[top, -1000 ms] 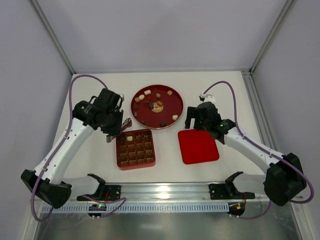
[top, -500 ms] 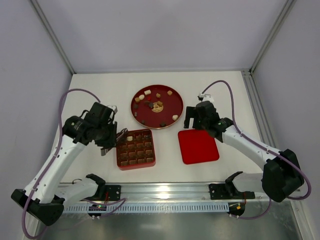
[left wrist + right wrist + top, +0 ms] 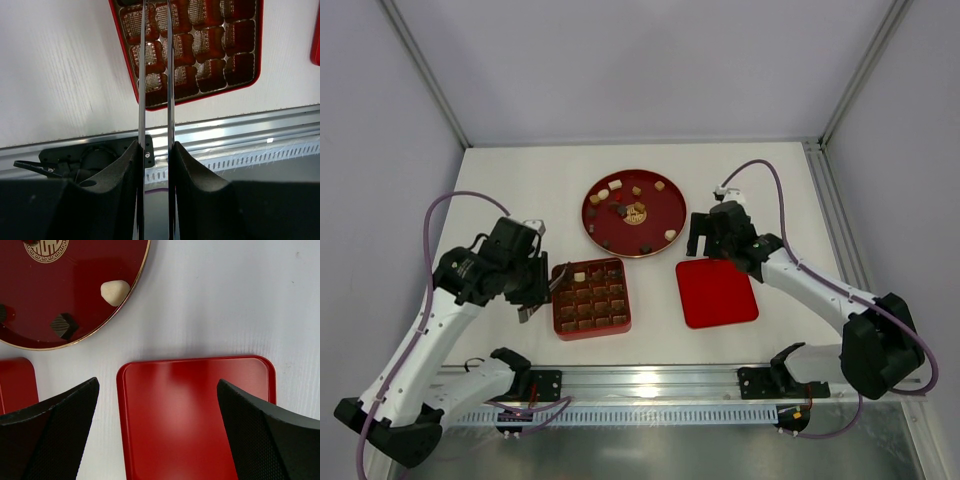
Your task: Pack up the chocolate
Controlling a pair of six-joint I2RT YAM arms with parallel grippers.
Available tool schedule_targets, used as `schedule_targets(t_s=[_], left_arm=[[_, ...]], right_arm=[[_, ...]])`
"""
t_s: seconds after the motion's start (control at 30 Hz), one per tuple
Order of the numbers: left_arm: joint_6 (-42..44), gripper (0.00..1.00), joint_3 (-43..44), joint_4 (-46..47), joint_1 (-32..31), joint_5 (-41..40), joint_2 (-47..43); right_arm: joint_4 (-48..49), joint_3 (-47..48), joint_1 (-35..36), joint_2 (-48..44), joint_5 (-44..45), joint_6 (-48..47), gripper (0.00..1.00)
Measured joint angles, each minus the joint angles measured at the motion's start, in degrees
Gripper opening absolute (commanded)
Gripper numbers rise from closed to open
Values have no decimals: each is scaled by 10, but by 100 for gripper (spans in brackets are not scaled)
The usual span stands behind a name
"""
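Chocolate (image 3: pixel 115 292) mostly on the plate (image 3: pixel 656 212), one pale piece in the tray (image 3: pixel 592 333) just near of the plate; right gripper (image 3: pixel 157 385) gaping empty by plate's near-right rim, nearest; left gripper (image 3: pixel 553 287) narrowly parted, tips unseen, hold untellable.

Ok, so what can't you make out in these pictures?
- Left pincer tips: left wrist view, cut off by the top edge; too small in the top view, so whether it grips anything is unclear.
- Tray farthest row: left wrist view, cut off by the top edge.
- Plate: right wrist view, mostly beyond the top and left edges.
- Lid near end: right wrist view, past the bottom edge.
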Motion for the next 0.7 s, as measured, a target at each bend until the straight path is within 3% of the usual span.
schedule_targets(t_s=[0.7], left_arm=[[-42,30,-43,-3,0,-7,-57]], right_arm=[[11,2,0,17,-9,0,100]])
